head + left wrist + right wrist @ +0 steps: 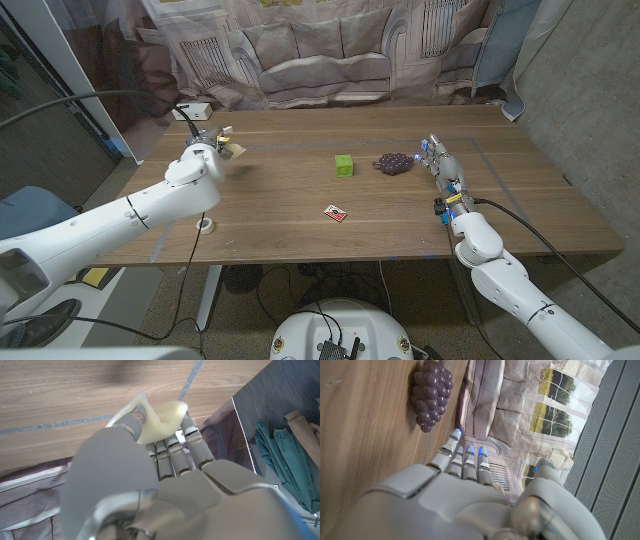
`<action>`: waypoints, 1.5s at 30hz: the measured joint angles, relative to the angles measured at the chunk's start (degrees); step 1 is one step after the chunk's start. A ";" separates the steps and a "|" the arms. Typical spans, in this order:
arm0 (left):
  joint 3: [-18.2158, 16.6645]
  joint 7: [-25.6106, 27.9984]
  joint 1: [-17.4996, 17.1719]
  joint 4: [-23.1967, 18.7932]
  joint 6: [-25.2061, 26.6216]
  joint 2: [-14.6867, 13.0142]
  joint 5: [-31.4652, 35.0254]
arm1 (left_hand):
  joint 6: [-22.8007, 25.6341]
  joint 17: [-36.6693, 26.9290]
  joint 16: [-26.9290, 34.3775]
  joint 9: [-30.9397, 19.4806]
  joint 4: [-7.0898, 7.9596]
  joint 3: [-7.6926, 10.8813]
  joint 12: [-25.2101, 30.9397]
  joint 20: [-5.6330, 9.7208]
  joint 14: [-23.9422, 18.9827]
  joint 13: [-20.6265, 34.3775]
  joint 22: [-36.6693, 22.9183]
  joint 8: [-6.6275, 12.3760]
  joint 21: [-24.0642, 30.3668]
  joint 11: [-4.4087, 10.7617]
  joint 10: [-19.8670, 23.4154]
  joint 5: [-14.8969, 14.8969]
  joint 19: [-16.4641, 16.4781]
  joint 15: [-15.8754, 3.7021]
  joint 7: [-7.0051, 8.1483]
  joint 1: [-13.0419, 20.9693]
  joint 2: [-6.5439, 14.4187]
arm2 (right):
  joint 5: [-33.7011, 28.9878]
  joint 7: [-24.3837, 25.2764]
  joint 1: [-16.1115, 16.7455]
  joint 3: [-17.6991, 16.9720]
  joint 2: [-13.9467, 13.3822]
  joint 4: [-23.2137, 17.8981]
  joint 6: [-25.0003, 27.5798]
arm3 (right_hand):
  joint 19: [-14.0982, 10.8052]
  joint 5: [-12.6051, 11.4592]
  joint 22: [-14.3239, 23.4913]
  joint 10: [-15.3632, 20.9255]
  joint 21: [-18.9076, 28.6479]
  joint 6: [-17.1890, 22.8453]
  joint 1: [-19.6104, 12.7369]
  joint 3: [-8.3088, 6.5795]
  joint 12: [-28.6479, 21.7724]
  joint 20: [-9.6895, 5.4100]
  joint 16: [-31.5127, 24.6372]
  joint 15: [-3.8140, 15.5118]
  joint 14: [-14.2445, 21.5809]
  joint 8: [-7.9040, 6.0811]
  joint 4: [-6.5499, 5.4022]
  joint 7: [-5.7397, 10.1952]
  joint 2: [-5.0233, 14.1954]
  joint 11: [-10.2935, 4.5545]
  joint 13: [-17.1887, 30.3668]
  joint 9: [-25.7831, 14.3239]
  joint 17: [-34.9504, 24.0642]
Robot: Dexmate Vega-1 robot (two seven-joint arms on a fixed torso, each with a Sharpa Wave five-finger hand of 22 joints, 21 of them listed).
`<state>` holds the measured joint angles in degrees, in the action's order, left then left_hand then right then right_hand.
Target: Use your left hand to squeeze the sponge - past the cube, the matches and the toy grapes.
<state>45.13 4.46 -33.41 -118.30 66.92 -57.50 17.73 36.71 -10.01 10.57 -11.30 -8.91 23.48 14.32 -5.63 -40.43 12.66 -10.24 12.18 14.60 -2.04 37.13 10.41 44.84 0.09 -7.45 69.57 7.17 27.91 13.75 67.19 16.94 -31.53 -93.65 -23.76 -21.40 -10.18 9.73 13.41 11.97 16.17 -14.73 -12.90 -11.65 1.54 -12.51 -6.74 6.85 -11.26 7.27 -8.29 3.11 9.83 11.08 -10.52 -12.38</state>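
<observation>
Left hand grips sponge over the seemingly taped wooden table

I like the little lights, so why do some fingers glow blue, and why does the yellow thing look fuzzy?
Right wrist view: blue lights glow on the right hand's fingers. Head view: the sponge in the left hand looks smeared. Left wrist view: it looks sharper.

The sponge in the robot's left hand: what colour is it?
Pale yellow sponge, clearest in the left wrist view, gripped by the left hand.

Left robot hand clenched; right open
</observation>
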 measured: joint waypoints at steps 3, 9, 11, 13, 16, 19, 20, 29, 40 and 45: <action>0.04 0.00 0.54 -1.20 0.58 -0.61 0.01 | 0.00 0.00 0.00 0.00 0.00 0.00 0.00 0.00 0.00 0.00 0.00 0.00 0.00 0.00 0.00 0.00 0.00 0.00 0.00 0.00 0.00 | -0.02 0.00 0.49 -0.35 -0.04 -0.43 -0.20 | 0.00 0.00 0.00 0.00 0.00 0.00 0.00 0.00 0.00 0.00 0.00 0.00 0.00 0.00 0.00 0.00 0.00 0.00 0.00 0.00 0.00; 0.26 -0.20 1.38 -3.38 1.54 -1.71 0.55 | 0.00 0.17 0.00 0.00 0.23 -0.23 0.00 0.15 0.22 0.00 0.00 0.00 -0.21 0.00 0.00 0.00 -0.15 -0.22 0.00 -0.30 -0.29 | -0.02 0.18 0.92 -0.69 -0.15 -0.80 -0.34 | 0.00 0.00 0.00 0.00 0.00 0.00 0.00 0.00 0.00 0.00 0.00 0.00 0.00 0.00 0.00 0.00 0.00 0.00 0.00 0.00 0.00; 0.40 -0.34 1.65 -3.84 1.88 -1.93 0.89 | 0.02 0.17 0.00 0.00 0.23 -0.23 0.00 0.21 0.22 0.00 0.00 0.00 -0.21 0.21 -0.21 0.00 -0.21 -0.22 0.01 -0.31 -0.29 | -0.02 0.30 1.13 -0.90 -0.22 -1.03 -0.35 | 0.00 0.00 0.00 0.13 0.00 0.00 0.00 0.00 0.00 0.00 0.00 0.00 0.00 0.00 0.00 0.00 0.00 -0.14 -0.01 0.00 0.00; 0.47 -0.37 1.78 -4.11 2.04 -2.04 1.05 | 0.34 0.17 0.00 0.00 0.23 -0.24 0.00 0.21 0.11 0.00 0.00 0.00 -0.21 0.32 -0.09 0.00 -0.21 -0.33 0.34 -0.41 -0.40 | -0.02 0.38 1.25 -1.01 -0.26 -1.16 -0.35 | 0.00 0.00 0.00 0.31 0.00 0.00 0.00 0.00 0.00 0.00 0.00 0.00 0.00 0.00 0.00 0.00 0.00 -0.31 -0.01 0.00 0.00; 0.56 -0.39 1.99 -4.74 2.09 -2.24 1.30 | 0.53 0.17 0.00 0.00 0.23 -0.24 0.00 0.65 -0.29 0.28 0.00 0.00 -0.21 0.83 0.44 0.00 0.23 -0.73 0.52 -0.68 -0.67 | -0.06 0.47 1.40 -1.16 -0.33 -1.35 -0.35 | 0.00 0.00 0.00 0.31 0.00 0.21 0.00 0.23 0.00 0.00 0.00 0.00 0.00 0.00 0.23 0.21 0.00 -0.31 -0.01 0.00 0.00; 0.56 -0.37 2.00 -5.13 2.08 -2.29 1.41 | 0.95 0.17 0.00 0.00 -0.08 0.08 0.00 1.04 -0.74 0.28 0.00 0.00 -0.21 0.70 1.15 0.00 0.63 -1.17 0.93 -0.68 -0.67 | -0.08 0.54 1.48 -1.29 -0.39 -1.45 -0.32 | 0.01 0.00 0.00 0.31 0.00 0.21 0.00 0.23 0.00 0.00 0.00 0.00 0.00 0.00 0.23 0.21 0.00 -0.31 -0.01 0.00 0.00; 0.56 -0.29 2.00 -5.21 2.05 -2.29 1.45 | 0.96 0.17 0.00 0.00 -0.10 0.09 0.00 1.14 -0.92 0.28 0.00 0.00 -0.21 0.71 1.16 0.00 0.73 -1.35 0.92 -0.68 -0.67 | -0.08 0.55 1.51 -1.34 -0.41 -1.51 -0.30 | 0.00 0.00 0.00 0.31 0.00 0.21 0.00 0.23 0.00 0.00 0.00 0.02 0.02 0.00 0.23 0.21 0.00 -0.31 -0.01 0.00 0.00; 0.12 -0.06 1.41 -5.27 1.90 -1.68 1.56 | 2.55 0.19 0.30 -0.31 -1.30 0.97 0.22 2.87 -3.21 0.52 -0.32 0.00 0.26 2.27 3.16 0.44 2.45 -3.38 1.83 1.35 -2.32 | -0.15 0.62 1.53 -1.40 -0.43 -1.58 -0.07 | 0.01 0.00 0.00 0.30 0.00 0.21 0.00 0.23 0.00 0.00 0.00 0.31 0.31 0.00 0.23 0.21 0.00 -0.31 -0.01 0.00 0.00; -0.64 1.93 0.60 -4.28 -0.35 -0.23 2.19 | 10.16 0.16 1.56 -0.59 -1.08 2.80 2.55 5.17 -10.91 1.99 -0.57 2.27 3.69 4.98 9.98 0.40 9.34 -5.47 3.27 4.26 -2.25 | -0.20 0.42 1.42 -1.57 -0.36 -1.45 -0.05 | 0.01 0.00 0.00 0.30 0.00 0.20 0.00 0.24 -0.01 0.00 0.00 0.31 0.30 0.00 0.24 0.21 0.00 -0.31 -0.02 0.00 0.00; -0.97 2.04 0.39 -3.96 -1.28 0.28 2.01 | 15.09 -0.24 2.34 -1.08 -1.11 3.50 4.19 6.22 -14.32 3.05 -0.57 3.81 5.39 5.87 14.49 0.36 12.65 -5.99 4.13 5.56 -2.78 | -0.21 0.25 1.16 -1.57 -0.25 -1.24 -0.07 | -0.31 0.00 0.00 0.30 0.00 0.20 0.00 0.23 -0.01 0.32 0.00 0.30 0.30 0.00 0.23 0.21 0.00 -0.31 -0.02 0.00 0.00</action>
<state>44.16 6.50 -33.02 -122.26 65.65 -57.22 19.74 51.80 -10.25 12.91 -12.38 -10.02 26.98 18.51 0.59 -54.75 15.72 -10.81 15.99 19.99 3.83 51.63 10.77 57.48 -5.90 -3.32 75.13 4.38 27.70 14.00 68.36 15.37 -31.79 -94.89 -23.84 -21.71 -10.18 9.73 13.72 11.98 16.38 -14.73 -12.67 -11.66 1.86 -12.51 -6.44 7.15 -11.27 7.50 -8.08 3.11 9.52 11.06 -10.52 -12.38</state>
